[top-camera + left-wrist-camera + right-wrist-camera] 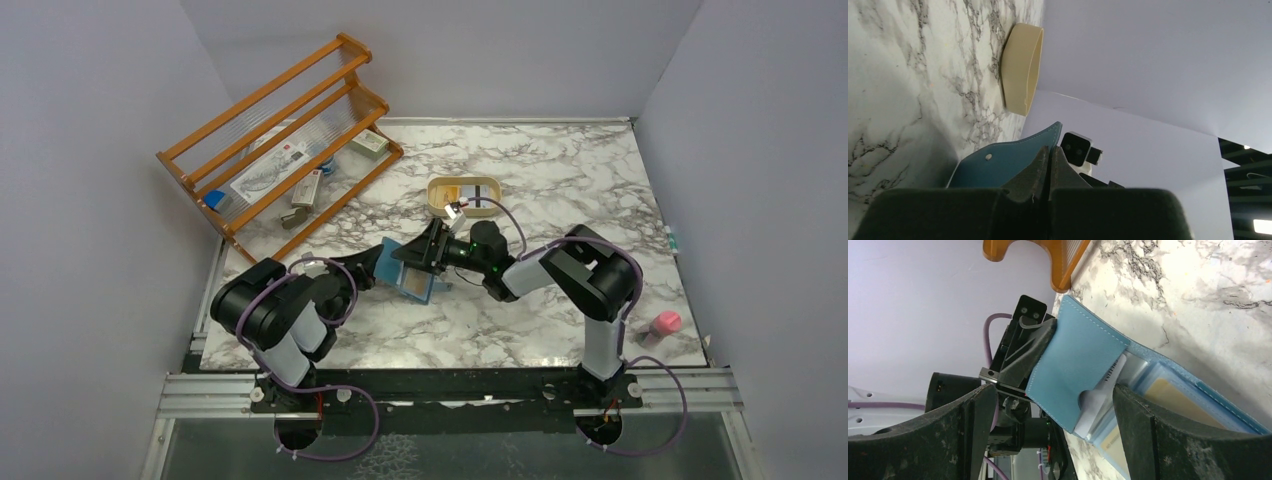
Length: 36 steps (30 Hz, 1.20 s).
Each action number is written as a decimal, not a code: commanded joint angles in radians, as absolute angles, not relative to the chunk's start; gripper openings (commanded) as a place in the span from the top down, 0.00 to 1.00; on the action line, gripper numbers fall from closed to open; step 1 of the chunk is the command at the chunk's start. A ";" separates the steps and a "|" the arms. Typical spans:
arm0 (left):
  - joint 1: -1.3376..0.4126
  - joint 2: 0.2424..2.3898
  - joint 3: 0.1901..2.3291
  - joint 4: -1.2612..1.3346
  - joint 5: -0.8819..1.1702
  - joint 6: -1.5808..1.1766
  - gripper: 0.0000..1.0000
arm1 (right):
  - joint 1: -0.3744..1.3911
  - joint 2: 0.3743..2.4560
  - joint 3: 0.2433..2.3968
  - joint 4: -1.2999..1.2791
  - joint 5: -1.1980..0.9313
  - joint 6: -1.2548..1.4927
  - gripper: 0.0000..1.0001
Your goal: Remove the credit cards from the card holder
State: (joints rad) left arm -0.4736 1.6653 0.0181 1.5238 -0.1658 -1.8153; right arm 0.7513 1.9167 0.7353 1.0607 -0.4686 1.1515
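The teal card holder [412, 278] is held open above the middle of the table. My left gripper [381, 262] is shut on its raised flap [1008, 160]; its jaws are pressed together [1049, 150]. In the right wrist view the flap [1083, 360] stands up from the lighter blue slots. A white card [1104, 390] sticks out of one slot and a yellow card [1168, 395] sits in another. My right gripper [1054, 390] is open, one finger on each side of the flap and the white card, gripping nothing.
A cream tray [437, 185] stands just behind the wallet with a yellowish card and a dark-striped one in it; it also shows in the left wrist view [1023, 70]. A wooden rack [280, 140] with packets stands back left. A pink object [665, 323] lies front right.
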 commanded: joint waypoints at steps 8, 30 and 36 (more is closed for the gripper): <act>-0.480 1.592 0.067 1.789 -0.204 -1.856 1.00 | 0.756 1.983 0.759 1.264 -0.510 1.252 0.09; -0.482 1.588 0.046 1.790 -0.222 -1.850 1.00 | 0.765 2.010 0.743 1.688 -0.578 1.304 0.12; -0.508 1.609 0.074 1.789 -0.224 -1.824 1.00 | 0.789 2.020 0.826 1.577 -0.589 1.276 0.13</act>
State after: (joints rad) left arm -0.4740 1.5860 0.0544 1.5280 -0.2443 -1.8614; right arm 0.7513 2.0090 0.7422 1.4895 -0.5304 1.2861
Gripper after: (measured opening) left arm 0.007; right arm 0.882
